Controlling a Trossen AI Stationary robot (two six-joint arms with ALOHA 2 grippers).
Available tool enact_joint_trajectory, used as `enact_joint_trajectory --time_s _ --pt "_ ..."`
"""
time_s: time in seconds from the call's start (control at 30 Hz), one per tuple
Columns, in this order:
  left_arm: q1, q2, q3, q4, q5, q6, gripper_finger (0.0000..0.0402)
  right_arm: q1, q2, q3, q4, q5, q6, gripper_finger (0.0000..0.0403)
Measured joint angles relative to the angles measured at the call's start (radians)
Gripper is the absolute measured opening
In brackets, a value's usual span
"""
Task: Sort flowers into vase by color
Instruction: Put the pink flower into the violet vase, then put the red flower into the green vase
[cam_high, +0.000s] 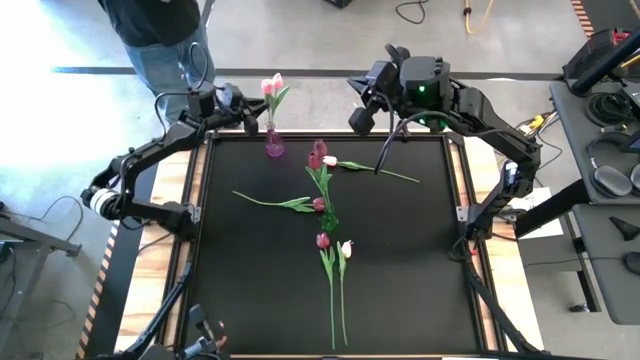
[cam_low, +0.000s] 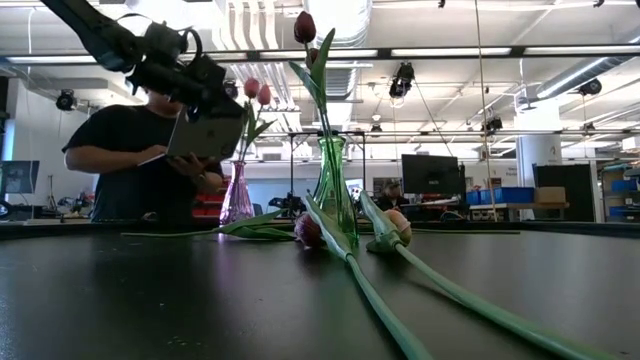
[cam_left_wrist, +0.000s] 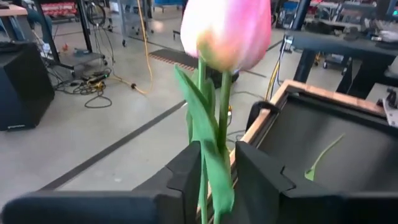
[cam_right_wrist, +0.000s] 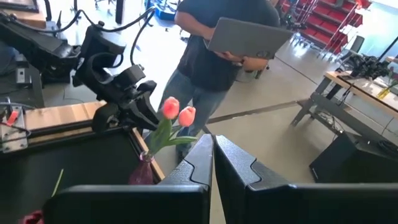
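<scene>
A pink vase (cam_high: 274, 141) stands at the table's far left and holds two pale pink tulips (cam_high: 272, 85). My left gripper (cam_left_wrist: 217, 165) is open at their stems, one finger on each side, just below the heads (cam_left_wrist: 227, 31). A green vase (cam_low: 333, 190) at mid-table holds dark red tulips (cam_high: 318, 153). Loose flowers lie flat on the black mat: a pale one (cam_high: 330, 162), a dark one (cam_high: 318, 205), and a dark and pale pair (cam_high: 335, 245) with stems running toward the near edge. My right gripper (cam_high: 362, 118) hangs shut, high over the far edge. My left gripper's fingers (cam_left_wrist: 186, 177) stand level on either side of the pink tulips' stems (cam_left_wrist: 214, 155), coming from the table's left and lying across them. Whether a finger touches a stem or the leaf, I cannot tell. The tulips stand upright in the pink vase.
A person (cam_right_wrist: 230, 56) with a laptop stands just beyond the table's far left corner. The mat's wooden rim (cam_left_wrist: 273, 106) runs beside the pink vase. The stems of the near pair (cam_low: 420, 290) stretch along the mat toward the front.
</scene>
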Motion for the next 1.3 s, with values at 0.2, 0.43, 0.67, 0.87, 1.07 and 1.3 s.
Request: enact_joint_trajectory --time_s 0.2,0.43,0.67,0.87,1.07,1.3 --pt "0.000 -0.061 -0.053 -0.012 -0.026 0.010 0.0115 0.018 0.000 0.000 -0.048 0.000 0.032 0.0009" --pt "0.001 -0.250 -0.175 -0.044 -0.049 -0.023 0.0119 0.023 0.000 -0.004 -0.239 -0.054 0.082 0.0009" --pt "-0.001 -0.471 -0.319 -0.081 -0.049 -0.122 0.0119 -0.004 -0.026 -0.115 -0.345 -0.183 0.128 0.0009" --pt "-0.003 -0.621 -0.387 -0.178 0.003 -0.156 0.0113 -0.015 -0.155 -0.412 -0.176 -0.215 0.201 0.0009" --pt "-0.030 -0.639 -0.354 -0.388 0.160 -0.113 0.0093 -0.014 -0.321 -0.787 0.095 -0.222 0.314 0.0009" --pt "-0.169 -0.573 -0.311 -0.528 0.165 -0.049 0.0077 -0.002 -0.428 -1.032 0.292 -0.220 0.447 0.0009"
